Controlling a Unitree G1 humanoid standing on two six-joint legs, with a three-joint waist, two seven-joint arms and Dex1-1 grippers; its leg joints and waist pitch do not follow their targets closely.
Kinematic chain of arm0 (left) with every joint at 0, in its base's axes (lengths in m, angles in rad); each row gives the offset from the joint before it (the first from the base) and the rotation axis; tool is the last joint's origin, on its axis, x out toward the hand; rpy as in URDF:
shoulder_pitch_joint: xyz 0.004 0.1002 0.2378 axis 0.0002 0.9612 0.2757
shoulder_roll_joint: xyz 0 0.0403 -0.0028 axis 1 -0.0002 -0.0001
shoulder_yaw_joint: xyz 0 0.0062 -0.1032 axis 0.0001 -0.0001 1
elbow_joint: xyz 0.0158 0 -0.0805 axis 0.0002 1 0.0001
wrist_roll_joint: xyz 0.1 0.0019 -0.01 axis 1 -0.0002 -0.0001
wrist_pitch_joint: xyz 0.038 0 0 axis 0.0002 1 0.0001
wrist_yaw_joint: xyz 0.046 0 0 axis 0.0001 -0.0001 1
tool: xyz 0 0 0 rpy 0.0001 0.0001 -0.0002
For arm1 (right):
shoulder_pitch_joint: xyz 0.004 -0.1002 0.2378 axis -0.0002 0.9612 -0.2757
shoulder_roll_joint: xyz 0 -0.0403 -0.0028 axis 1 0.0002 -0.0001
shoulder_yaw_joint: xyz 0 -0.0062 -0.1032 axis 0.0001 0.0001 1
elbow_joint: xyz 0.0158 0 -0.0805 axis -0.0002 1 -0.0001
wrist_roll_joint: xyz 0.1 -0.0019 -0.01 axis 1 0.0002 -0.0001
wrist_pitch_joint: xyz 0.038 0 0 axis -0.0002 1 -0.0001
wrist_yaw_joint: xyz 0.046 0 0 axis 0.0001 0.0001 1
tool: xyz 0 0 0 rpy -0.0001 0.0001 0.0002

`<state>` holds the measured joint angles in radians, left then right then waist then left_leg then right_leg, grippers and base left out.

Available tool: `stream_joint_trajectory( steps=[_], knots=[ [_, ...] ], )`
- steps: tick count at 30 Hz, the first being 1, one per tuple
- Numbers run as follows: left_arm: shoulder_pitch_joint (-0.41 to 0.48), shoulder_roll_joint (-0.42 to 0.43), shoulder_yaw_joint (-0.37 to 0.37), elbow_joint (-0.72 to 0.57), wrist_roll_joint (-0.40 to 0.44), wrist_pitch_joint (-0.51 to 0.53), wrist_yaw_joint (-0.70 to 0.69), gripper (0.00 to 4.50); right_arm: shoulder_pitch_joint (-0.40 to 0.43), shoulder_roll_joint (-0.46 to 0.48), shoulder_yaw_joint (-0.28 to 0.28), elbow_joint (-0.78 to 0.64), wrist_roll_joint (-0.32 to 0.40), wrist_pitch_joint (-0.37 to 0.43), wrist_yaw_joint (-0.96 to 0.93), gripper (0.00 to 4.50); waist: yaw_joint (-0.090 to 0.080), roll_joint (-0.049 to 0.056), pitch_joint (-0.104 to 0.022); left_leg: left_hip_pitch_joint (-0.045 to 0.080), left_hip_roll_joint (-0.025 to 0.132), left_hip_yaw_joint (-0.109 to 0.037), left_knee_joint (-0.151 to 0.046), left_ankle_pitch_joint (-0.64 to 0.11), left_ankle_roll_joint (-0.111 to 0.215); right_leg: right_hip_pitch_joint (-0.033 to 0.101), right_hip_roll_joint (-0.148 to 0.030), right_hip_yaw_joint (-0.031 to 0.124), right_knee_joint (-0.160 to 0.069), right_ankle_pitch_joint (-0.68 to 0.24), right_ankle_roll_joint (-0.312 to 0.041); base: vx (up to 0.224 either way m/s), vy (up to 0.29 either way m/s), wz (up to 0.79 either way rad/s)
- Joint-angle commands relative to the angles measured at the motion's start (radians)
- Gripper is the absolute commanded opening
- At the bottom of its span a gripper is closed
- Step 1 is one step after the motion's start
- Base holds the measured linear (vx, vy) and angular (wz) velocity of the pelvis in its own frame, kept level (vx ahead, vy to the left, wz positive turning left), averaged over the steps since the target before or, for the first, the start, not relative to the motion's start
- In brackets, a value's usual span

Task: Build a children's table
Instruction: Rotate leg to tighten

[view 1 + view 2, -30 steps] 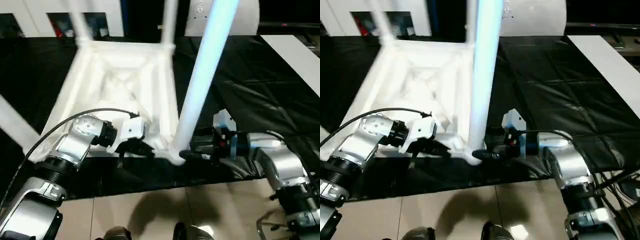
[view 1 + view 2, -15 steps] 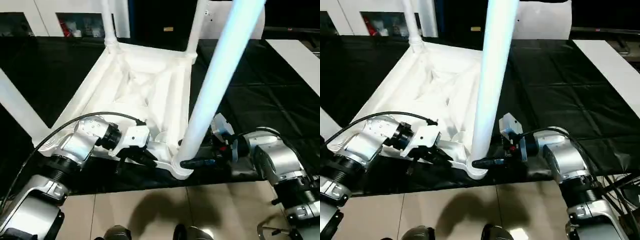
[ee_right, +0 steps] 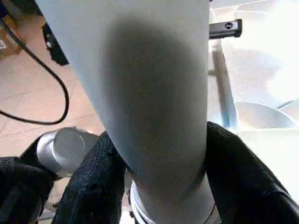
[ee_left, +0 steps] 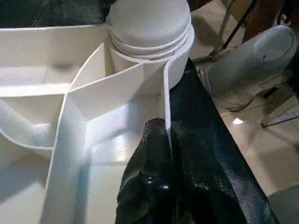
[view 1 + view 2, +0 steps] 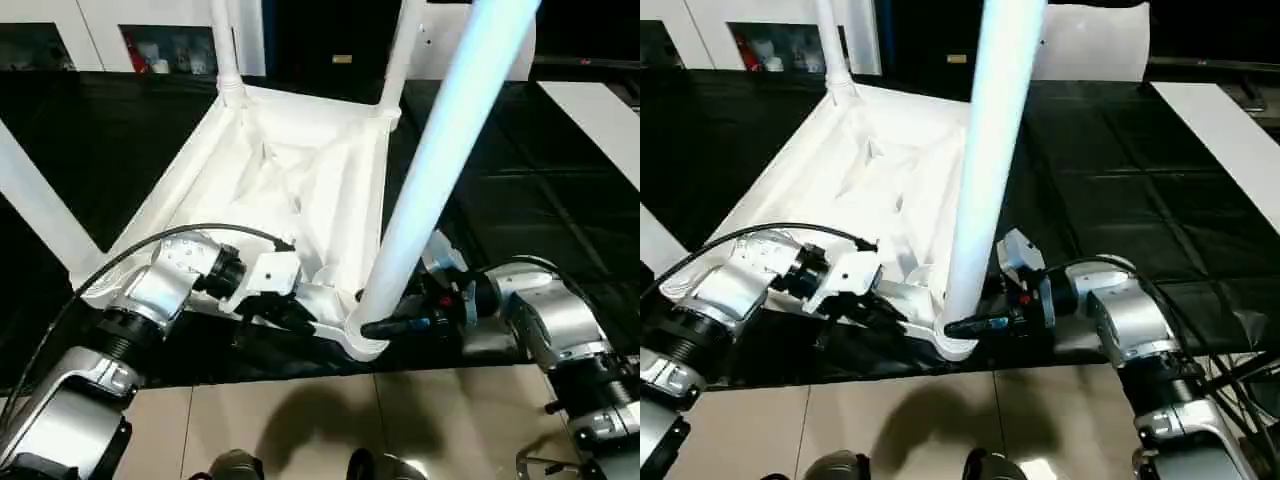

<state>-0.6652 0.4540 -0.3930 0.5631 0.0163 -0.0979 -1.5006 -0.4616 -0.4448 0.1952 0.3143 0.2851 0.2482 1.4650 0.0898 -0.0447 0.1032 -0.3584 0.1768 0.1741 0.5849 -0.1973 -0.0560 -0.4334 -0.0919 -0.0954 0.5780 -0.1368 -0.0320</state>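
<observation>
White plastic table top [image 5: 290, 170], upside down, X-ribbed. L gripper [image 4: 166, 140] pinches its near rim; R gripper [image 3: 161, 177] fingers hug round tapered leg [image 5: 440, 160] at near-right socket.

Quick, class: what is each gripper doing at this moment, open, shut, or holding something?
Left gripper: shut, pinching the rim wall of the upturned table top.
Right gripper: fingers on both sides of the near leg, closed around it.

1. A crinkled black plastic sheet [image 5: 530, 190] covered the work surface.
2. A beige tiled floor [image 5: 300, 420] lay along the sheet's near edge.
3. A white cabinet with glass doors [image 5: 130, 40] stood at the back, with small red and white items behind the glass.
4. A flat white panel [image 5: 600, 115] lay along the right side.
5. Two dark shoe tips [image 5: 910, 467] rested on the floor tiles.
</observation>
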Motion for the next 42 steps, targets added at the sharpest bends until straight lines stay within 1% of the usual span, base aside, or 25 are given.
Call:
stream_joint_trajectory(
  steps=[1, 5, 7, 9, 10, 11, 13, 14, 15, 16, 17, 18, 19, 20, 21, 22, 23, 24, 25, 27, 32, 35, 36, 38, 42],
  knots=[
    [0.017, -0.027, -0.026, 0.018, 0.042, 0.055, 0.07, 0.0, 0.024, 0.026, -0.008, -0.05, 0.047, 0.06, -0.045, 2.05, -0.011, -0.007, -0.06, 0.004, 0.056, -0.007, -0.071, -0.15, 0.074, 0.064, -0.064, 0.059, -0.065, -0.372, -0.178, 0.0, 0.0, 0.0],
    [0.019, -0.062, 0.009, 0.009, 0.034, 0.142, 0.168, 0.0, 0.047, 0.085, -0.025, -0.067, 0.013, 0.072, -0.191, 2.05, -0.019, -0.004, -0.05, 0.011, 0.052, -0.009, -0.077, -0.224, 0.05, 0.055, -0.066, 0.058, -0.087, -0.507, -0.141, 0.0, 0.0, 0.0],
    [0.018, -0.092, 0.033, -0.003, 0.028, 0.211, 0.236, 0.0, 0.05, 0.137, -0.034, -0.059, -0.027, 0.08, -0.319, 2.05, -0.033, -0.004, -0.039, 0.012, 0.045, -0.022, -0.081, -0.3, 0.017, 0.053, -0.068, 0.045, -0.108, -0.693, -0.073, -0.026, 0.002, -0.02],
    [0.015, -0.121, 0.051, -0.01, 0.028, 0.264, 0.298, 0.0, 0.038, 0.189, -0.046, -0.042, -0.057, 0.104, -0.44, 2.04, -0.047, -0.003, -0.035, 0.023, 0.041, -0.026, -0.077, -0.344, 0.002, 0.044, -0.068, 0.036, -0.123, -0.774, -0.039, -0.054, 0.007, -0.03],
    [0.011, -0.143, 0.067, -0.013, 0.029, 0.301, 0.349, 0.0, 0.028, 0.228, -0.06, -0.036, -0.063, 0.131, -0.517, 2.02, -0.071, 0.002, -0.031, 0.02, 0.038, -0.038, -0.077, -0.394, -0.015, 0.052, -0.068, 0.015, -0.139, -0.83, -0.003, -0.057, 0.031, -0.11],
    [0.01, -0.152, 0.074, -0.014, 0.029, 0.316, 0.369, 0.0, 0.024, 0.243, -0.065, -0.034, -0.063, 0.141, -0.544, 2.02, -0.08, 0.004, -0.032, 0.018, 0.04, -0.044, -0.079, -0.411, -0.017, 0.057, -0.068, 0.004, -0.144, -0.828, 0.006, -0.057, 0.031, -0.11],
    [-0.008, -0.198, 0.106, -0.002, 0.033, 0.379, 0.478, 0.0, -0.002, 0.313, -0.085, -0.017, -0.076, 0.169, -0.668, 2.01, -0.106, 0.016, -0.03, 0.017, 0.053, -0.056, -0.087, -0.477, -0.014, 0.072, -0.07, -0.022, -0.153, -0.768, 0.007, -0.049, 0.058, -0.12],
    [-0.019, -0.223, 0.13, 0.006, 0.031, 0.412, 0.541, 0.0, -0.015, 0.348, -0.094, -0.008, -0.082, 0.184, -0.725, 2.01, -0.12, 0.026, -0.028, 0.014, 0.064, -0.069, -0.1, -0.542, -0.017, 0.086, -0.066, -0.038, -0.152, -0.703, 0.001, -0.045, 0.06, -0.09],
    [-0.019, -0.223, 0.13, 0.006, 0.031, 0.412, 0.541, 0.0, -0.015, 0.348, -0.094, -0.008, -0.082, 0.184, -0.725, 2.01, -0.124, 0.036, -0.022, 0.016, 0.076, -0.075, -0.111, -0.596, -0.022, 0.091, -0.063, -0.041, -0.141, -0.659, -0.011, -0.059, 0.041, -0.07],
    [-0.041, -0.271, 0.176, 0.004, 0.03, 0.479, 0.654, 0.0, -0.046, 0.418, -0.113, 0.014, -0.099, 0.208, -0.842, 2.01, -0.112, 0.05, -0.003, -0.036, 0.131, -0.088, -0.202, -0.808, -0.045, 0.137, -0.041, -0.013, 0.03, -0.402, -0.049, -0.084, 0.006, 0.03],
    [-0.052, -0.293, 0.197, -0.003, 0.031, 0.507, 0.705, 0.0, -0.066, 0.453, -0.13, 0.032, -0.102, 0.218, -0.905, 2.01, -0.091, 0.046, -0.004, -0.047, 0.135, -0.075, -0.222, -0.831, -0.04, 0.14, -0.032, 0.011, 0.087, -0.284, -0.05, -0.084, 0.006, 0.03],
    [-0.059, -0.304, 0.209, -0.005, 0.032, 0.518, 0.735, 0.0, -0.076, 0.471, -0.139, 0.042, -0.104, 0.225, -0.937, 2.01, -0.09, 0.011, -0.009, 0.013, 0.093, -0.038, -0.195, -0.761, -0.034, 0.084, -0.033, 0.062, 0.057, -0.354, -0.038, 0.01, -0.06, 0.15],
    [-0.062, -0.31, 0.215, -0.005, 0.032, 0.521, 0.75, 0.0, -0.081, 0.478, -0.143, 0.046, -0.104, 0.228, -0.951, 2.01, -0.092, -0.024, -0.015, 0.055, 0.033, -0.034, -0.104, -0.624, -0.039, 0.025, -0.053, 0.079, -0.057, -0.654, -0.003, 0.056, -0.054, 0.09],
    [-0.068, -0.322, 0.229, -0.007, 0.033, 0.532, 0.78, 0.0, -0.089, 0.495, -0.15, 0.052, -0.106, 0.24, -0.976, 2.01, -0.079, -0.04, -0.023, 0.074, -0.03, -0.02, 0.021, -0.239, 0.007, 0.003, -0.111, 0.09, -0.163, -1.051, 0.055, 0.03, -0.104, 0.06],
    [-0.069, -0.324, 0.231, -0.007, 0.034, 0.534, 0.784, 0.0, -0.09, 0.497, -0.151, 0.053, -0.107, 0.242, -0.98, 2.01, -0.067, -0.035, -0.03, 0.028, -0.023, -0.03, 0.0, -0.135, 0.033, 0.054, -0.124, 0.123, -0.142, -1.026, 0.047, 0.042, -0.074, -0.2],
    [-0.073, -0.342, 0.244, -0.027, 0.043, 0.555, 0.828, 0.0, -0.095, 0.518, -0.154, 0.058, -0.11, 0.238, -1.0, 2.01, -0.048, -0.012, -0.03, -0.013, 0.009, -0.042, -0.072, -0.025, 0.022, 0.08, -0.083, 0.085, -0.094, -0.759, 0.0, 0.078, -0.084, -0.24],
    [-0.072, -0.343, 0.243, -0.033, 0.044, 0.556, 0.828, 0.0, -0.094, 0.518, -0.152, 0.059, -0.113, 0.231, -1.0, 2.01, -0.054, -0.009, -0.034, -0.011, 0.02, -0.043, -0.084, -0.036, 0.019, 0.074, -0.065, 0.081, -0.078, -0.619, -0.033, 0.105, -0.033, -0.21],
    [-0.07, -0.344, 0.241, -0.043, 0.045, 0.555, 0.828, 0.0, -0.09, 0.512, -0.146, 0.058, -0.121, 0.213, -0.993, 2.01, -0.057, -0.003, -0.041, 0.002, 0.03, -0.037, -0.083, -0.073, 0.026, 0.066, -0.045, 0.081, -0.06, -0.396, -0.098, 0.061, -0.02, 0.02],
    [-0.069, -0.343, 0.24, -0.047, 0.045, 0.553, 0.825, 0.0, -0.087, 0.508, -0.142, 0.057, -0.126, 0.205, -0.988, 2.36, -0.061, -0.001, -0.047, 0.01, 0.036, -0.032, -0.083, -0.104, 0.046, 0.068, -0.043, 0.082, -0.053, -0.303, -0.154, 0.05, -0.014, 0.08],
    [-0.06, -0.336, 0.228, -0.067, 0.047, 0.544, 0.81, 0.0, -0.076, 0.507, -0.147, 0.046, -0.127, 0.207, -0.988, 2.71, -0.062, -0.003, -0.045, 0.004, 0.032, -0.025, -0.081, -0.126, 0.065, 0.071, -0.046, 0.082, -0.061, -0.311, -0.19, 0.052, -0.011, 0.06],
    [-0.017, -0.275, 0.191, -0.12, 0.046, 0.504, 0.703, 0.0, -0.021, 0.432, -0.146, -0.014, -0.131, 0.144, -0.924, 3.16, -0.056, 0.002, -0.051, -0.005, 0.035, -0.022, -0.08, -0.077, 0.085, 0.081, -0.049, 0.079, -0.057, -0.236, -0.205, 0.02, -0.005, 0.01],
    [-0.001, -0.249, 0.176, -0.133, 0.041, 0.479, 0.649, 0.0, -0.004, 0.404, -0.157, -0.033, -0.119, 0.128, -0.889, 3.25, -0.06, 0.001, -0.047, -0.01, 0.034, -0.022, -0.083, -0.1, 0.076, 0.085, -0.047, 0.078, -0.062, -0.284, -0.186, 0.0, 0.0, 0.0],
    [0.009, -0.229, 0.165, -0.132, 0.04, 0.457, 0.611, 0.0, 0.006, 0.385, -0.168, -0.047, -0.101, 0.117, -0.853, 3.51, -0.062, -0.002, -0.046, -0.009, 0.032, -0.021, -0.082, -0.116, 0.07, 0.085, -0.048, 0.079, -0.068, -0.327, -0.171, 0.0, 0.0, 0.0],
    [0.028, -0.195, 0.144, -0.128, 0.036, 0.392, 0.538, 0.0, 0.023, 0.345, -0.177, -0.068, -0.079, 0.091, -0.786, 3.65, -0.06, 0.002, -0.043, -0.007, 0.036, -0.022, -0.083, -0.134, 0.071, 0.082, -0.05, 0.082, -0.073, -0.369, -0.157, 0.0, 0.0, 0.0],
    [0.056, -0.128, 0.097, -0.111, 0.032, 0.281, 0.403, 0.0, 0.05, 0.255, -0.155, -0.098, -0.065, 0.067, -0.639, 4.0, -0.06, 0.002, -0.044, -0.002, 0.04, -0.02, -0.084, -0.135, 0.066, 0.079, -0.043, 0.082, -0.072, -0.35, -0.159, 0.0, 0.0, 0.0]
  ],
)
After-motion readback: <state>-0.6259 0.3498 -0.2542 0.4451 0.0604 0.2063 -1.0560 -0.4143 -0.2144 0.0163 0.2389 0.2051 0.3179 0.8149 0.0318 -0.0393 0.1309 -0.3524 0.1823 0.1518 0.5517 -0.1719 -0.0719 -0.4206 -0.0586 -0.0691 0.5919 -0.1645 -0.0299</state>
